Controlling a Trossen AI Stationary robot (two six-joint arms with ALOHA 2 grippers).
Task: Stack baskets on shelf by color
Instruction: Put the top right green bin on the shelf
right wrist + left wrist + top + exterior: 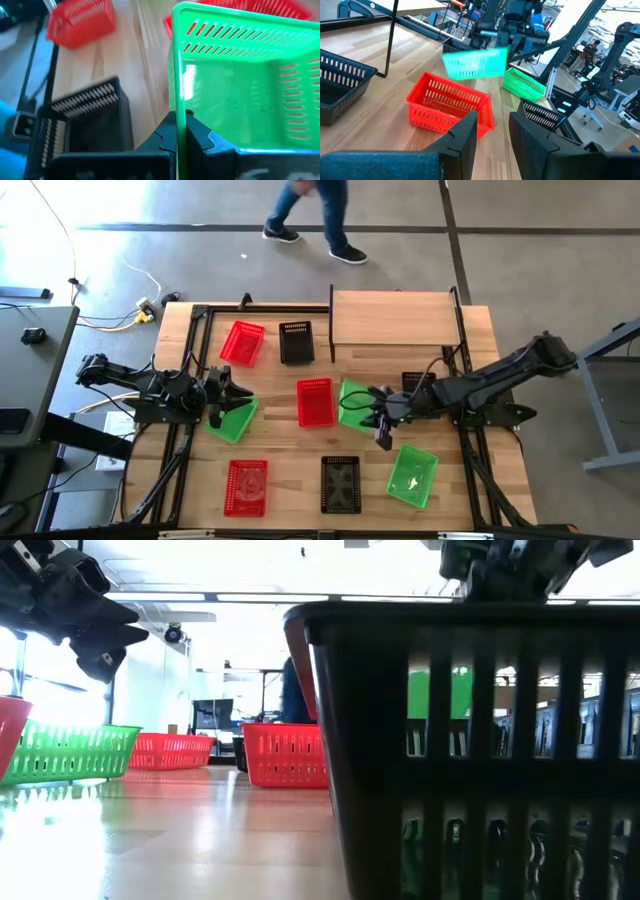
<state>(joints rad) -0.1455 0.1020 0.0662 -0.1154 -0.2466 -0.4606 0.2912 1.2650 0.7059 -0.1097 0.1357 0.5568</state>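
The shelf (395,318) stands at the table's far right. My right gripper (378,412) is shut on a green basket (353,405) near the table's middle, beside a red basket (316,402). My left gripper (232,393) waits open at the left, over another green basket (232,420), with nothing between its fingers (470,132). A third green basket (413,475) rests on its bottom at the near right. My right gripper pinches one wall of the green basket at its rim (176,102), one finger inside the basket and one outside. The fingers slant down from the table's right. The left wrist view shows the basket (475,62) lifted clear of the table and tilted.
Red baskets lie at the far left (242,343) and near left (247,485). Black baskets sit at the far middle (296,342), near middle (340,483) and partly under my right arm (418,383). A person (320,215) walks beyond the far edge.
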